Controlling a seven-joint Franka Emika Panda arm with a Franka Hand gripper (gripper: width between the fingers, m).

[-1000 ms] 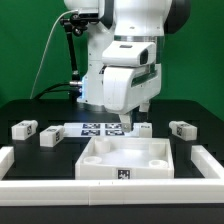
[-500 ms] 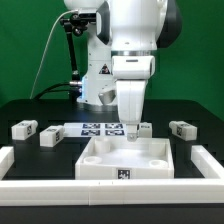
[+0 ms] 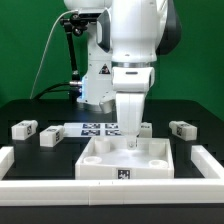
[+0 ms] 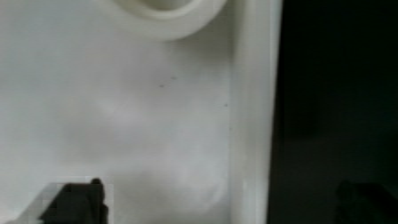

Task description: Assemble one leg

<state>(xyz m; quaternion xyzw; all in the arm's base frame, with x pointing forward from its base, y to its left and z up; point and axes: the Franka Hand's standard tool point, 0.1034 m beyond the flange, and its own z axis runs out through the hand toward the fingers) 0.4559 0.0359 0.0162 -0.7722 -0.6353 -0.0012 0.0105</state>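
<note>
Three small white legs with coded tags lie on the black table: two on the exterior view's left (image 3: 24, 127) (image 3: 48, 137) and one on the right (image 3: 182, 129). Another leg (image 3: 147, 128) shows partly behind the gripper. My gripper (image 3: 133, 143) points straight down over the back edge of the wide white square piece (image 3: 100, 165). In the wrist view my gripper (image 4: 219, 205) is open. Its dark fingertips (image 4: 75, 200) stand on either side of the white piece's edge (image 4: 258, 120). A round corner socket (image 4: 169, 15) shows beyond them. Nothing is held.
The marker board (image 3: 98, 128) lies behind the white square piece. White rails border the table at the exterior view's left (image 3: 6, 158), right (image 3: 207, 160) and front (image 3: 110, 195). The robot's base stands at the back.
The wrist has turned and the gripper has come down and forward, from above the marker board to the back edge of the white square piece. The legs have not moved.
</note>
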